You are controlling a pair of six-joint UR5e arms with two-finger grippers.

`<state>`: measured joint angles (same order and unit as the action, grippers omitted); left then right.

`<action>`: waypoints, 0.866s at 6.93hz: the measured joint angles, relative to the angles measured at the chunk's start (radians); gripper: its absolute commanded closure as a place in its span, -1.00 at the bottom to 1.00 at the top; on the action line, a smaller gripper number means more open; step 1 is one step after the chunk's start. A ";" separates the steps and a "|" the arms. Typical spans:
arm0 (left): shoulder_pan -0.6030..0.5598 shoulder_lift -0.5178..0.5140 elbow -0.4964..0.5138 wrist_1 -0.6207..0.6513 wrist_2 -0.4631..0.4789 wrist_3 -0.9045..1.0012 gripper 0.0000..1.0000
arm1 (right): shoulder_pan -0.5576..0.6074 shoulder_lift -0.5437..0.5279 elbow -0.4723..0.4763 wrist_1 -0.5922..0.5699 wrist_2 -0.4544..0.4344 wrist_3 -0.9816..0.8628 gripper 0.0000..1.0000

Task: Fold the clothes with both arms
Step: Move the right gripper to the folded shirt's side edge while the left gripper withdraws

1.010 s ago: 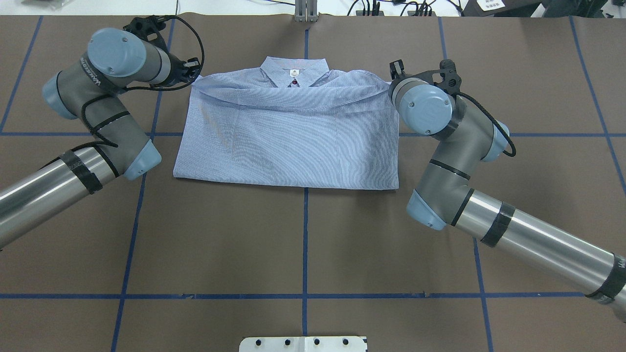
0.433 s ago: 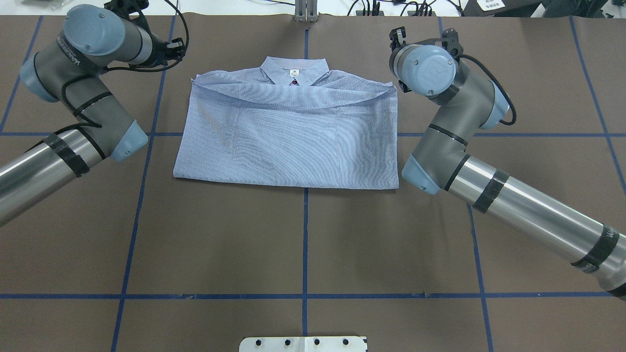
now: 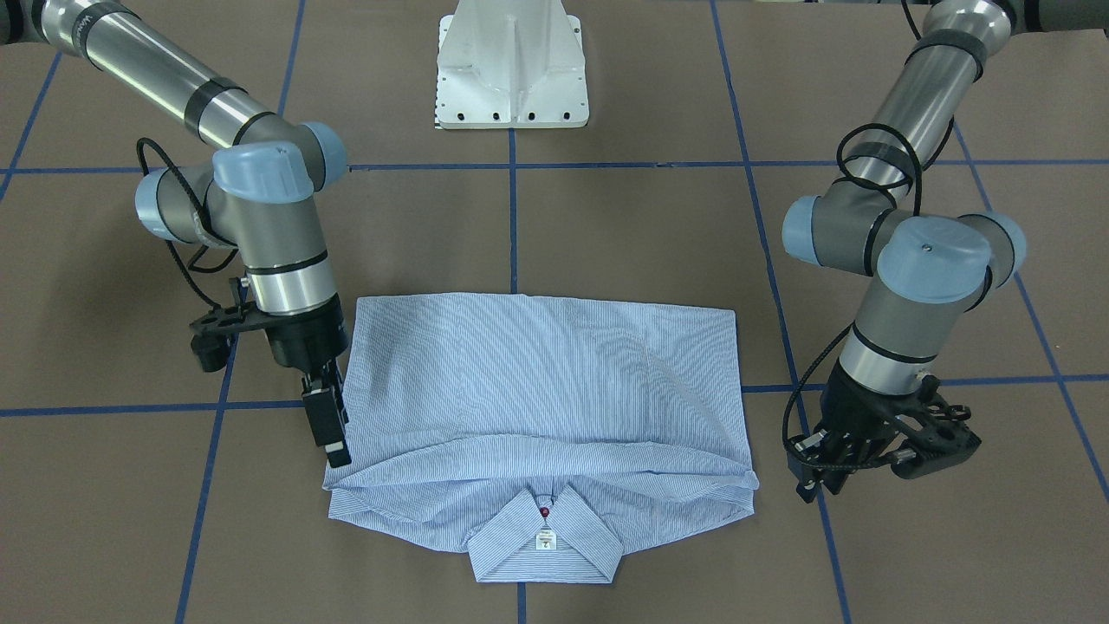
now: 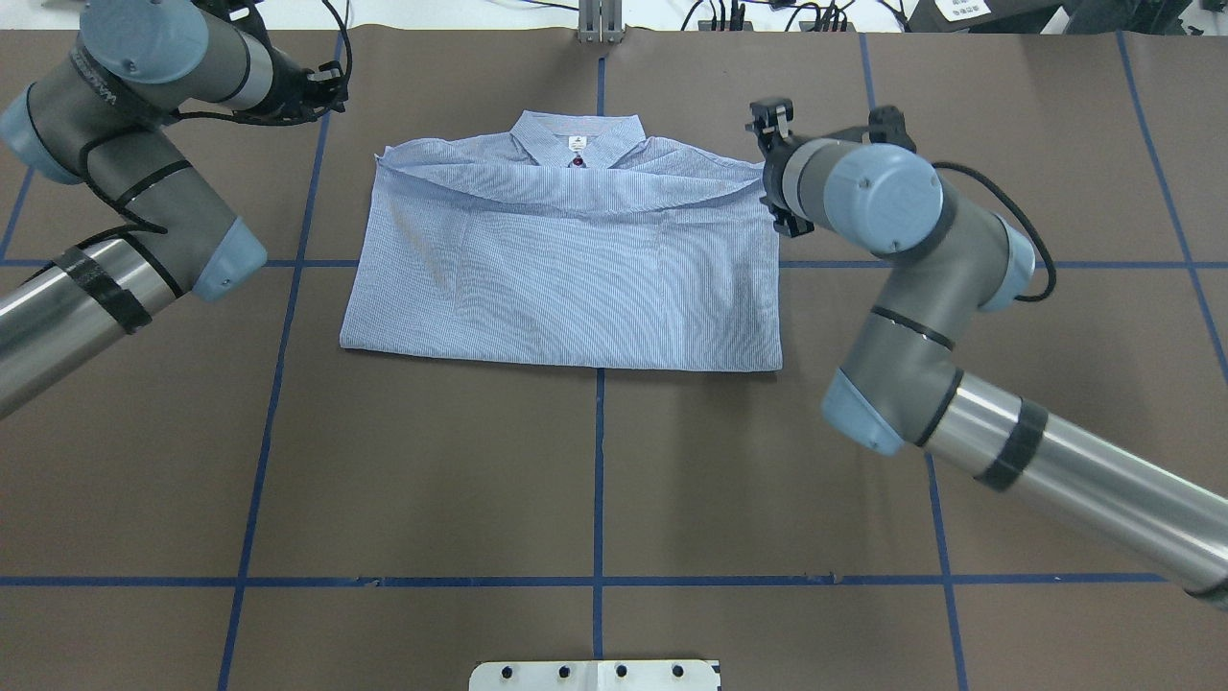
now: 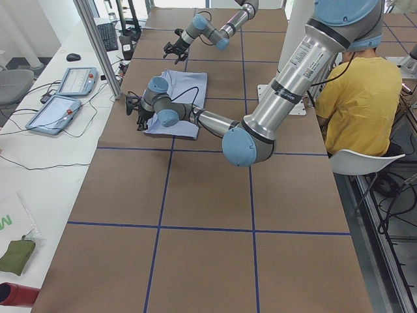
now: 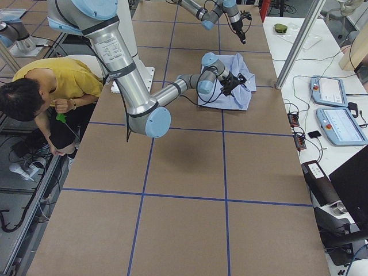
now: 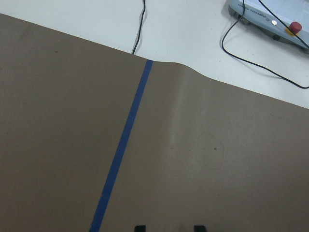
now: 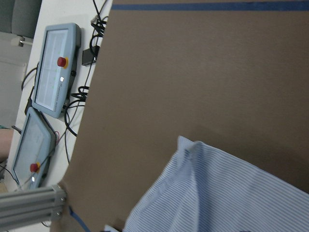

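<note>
L arm pulled further back & outward, taking L gripper well clear of shirt. R arm, after backing off, swung in again; R gripper ended just beside shirt's shoulder edge.

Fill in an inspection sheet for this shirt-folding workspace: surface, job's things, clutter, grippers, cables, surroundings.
surface: brown mat with a blue tape grid, lying flat.
job's things: striped shirt lying folded, collar on the side far from the robot.
clutter: nothing seen on the mat.
grippers: left gripper open over bare mat; right gripper at the shirt's side edge, open or shut unclear.
cables: black cable looping off a wrist joint; loose leads on the white bench.
surroundings: teach pendants on the bench; a person in yellow, seated.
</note>
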<state>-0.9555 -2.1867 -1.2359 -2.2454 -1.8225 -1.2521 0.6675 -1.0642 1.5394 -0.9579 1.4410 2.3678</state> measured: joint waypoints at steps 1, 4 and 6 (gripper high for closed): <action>-0.002 0.017 -0.027 0.002 -0.003 0.000 0.10 | -0.059 -0.100 0.113 -0.015 0.001 0.000 -0.81; -0.005 0.103 -0.208 0.037 -0.003 -0.002 0.10 | -0.177 -0.212 0.234 -0.087 -0.006 0.000 -0.75; -0.005 0.124 -0.260 0.062 -0.003 -0.002 0.08 | -0.201 -0.210 0.217 -0.095 -0.008 -0.001 -0.74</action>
<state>-0.9602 -2.0627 -1.4961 -2.1835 -1.8251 -1.2544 0.4660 -1.2745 1.7560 -1.0527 1.4326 2.3671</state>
